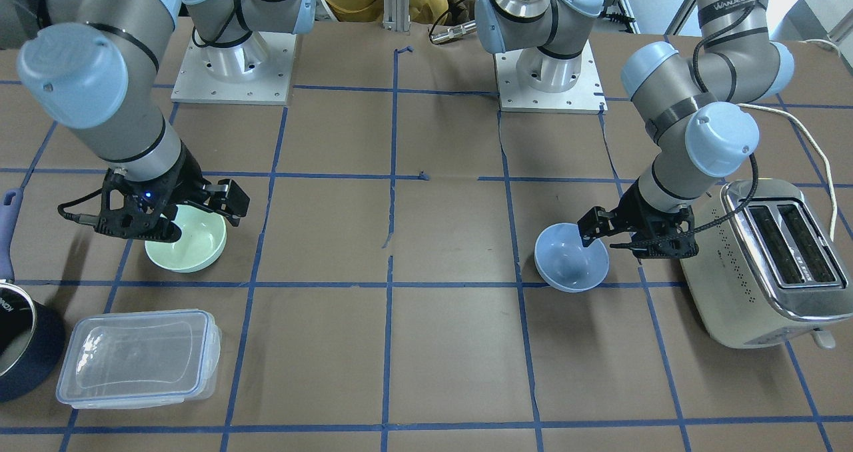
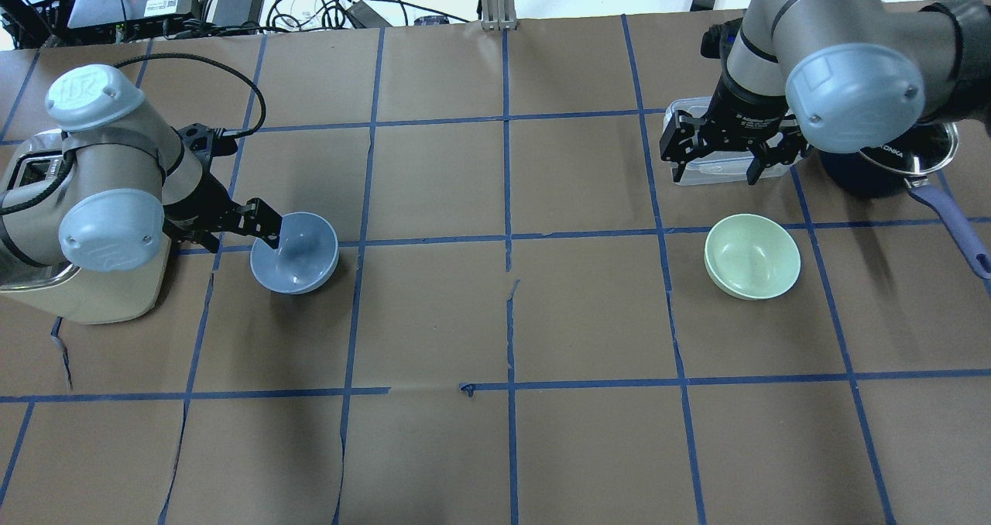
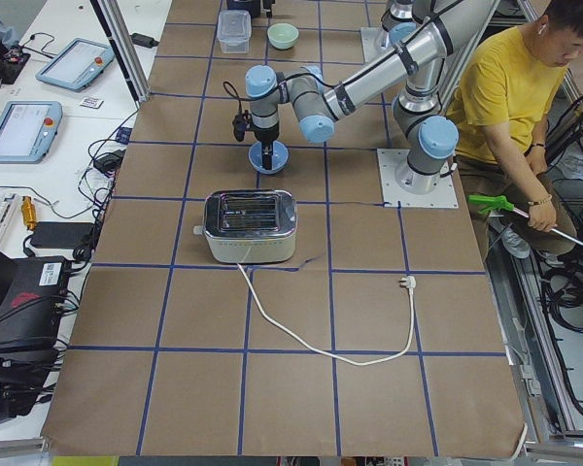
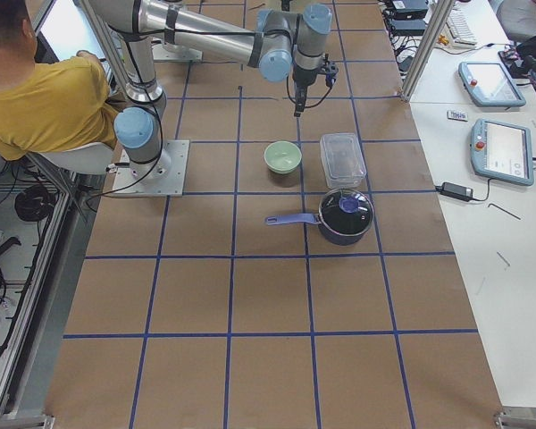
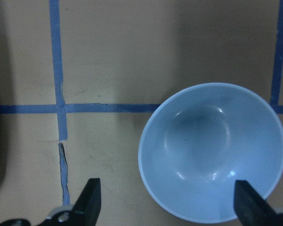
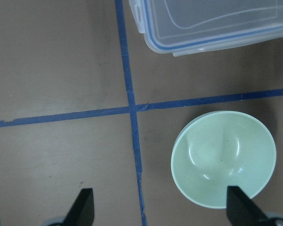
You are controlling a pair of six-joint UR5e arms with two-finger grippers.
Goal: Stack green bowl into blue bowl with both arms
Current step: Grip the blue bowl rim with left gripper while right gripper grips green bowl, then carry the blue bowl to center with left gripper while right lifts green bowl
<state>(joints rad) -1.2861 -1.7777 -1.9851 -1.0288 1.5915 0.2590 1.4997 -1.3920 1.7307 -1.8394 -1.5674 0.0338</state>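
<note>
Left hand (image 5: pixel 166 200) at blue bowl (image 5: pixel 210 150) rim

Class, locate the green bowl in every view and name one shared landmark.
Front-facing: green bowl left, mid-height.
Overhead: bowl right of centre.
Exterior left: bowl top centre.
Exterior right: bowl upper middle.
Left wrist: not in it.
Right wrist: bowl lower right.
Landmark: clear container beside it.

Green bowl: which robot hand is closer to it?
Right. The right gripper hangs open well above the green bowl; the left gripper is across the table, at the blue bowl.
</note>
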